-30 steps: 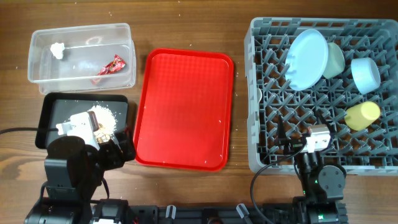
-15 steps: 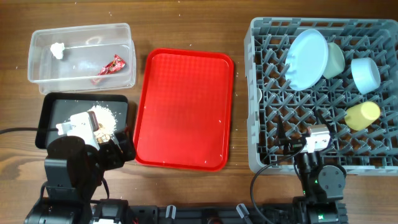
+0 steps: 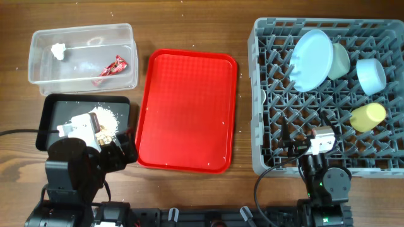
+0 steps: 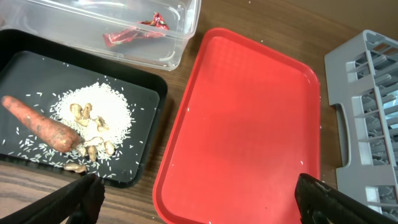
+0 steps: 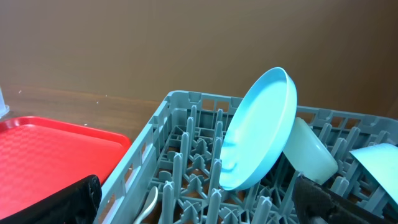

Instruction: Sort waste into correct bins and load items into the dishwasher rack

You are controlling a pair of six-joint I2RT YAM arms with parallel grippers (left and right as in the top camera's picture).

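The red tray lies bare in the middle; it also shows in the left wrist view. The grey dishwasher rack at the right holds a blue plate, a pale green bowl, a light blue cup and a yellow cup. The black tray holds a carrot, rice and nuts. The clear bin holds a red wrapper and a white scrap. My left gripper is open and empty above the black tray. My right gripper is open and empty over the rack's near left part.
A pale utensil handle lies in the rack near its left wall. Bare wooden table lies behind the red tray and between the containers.
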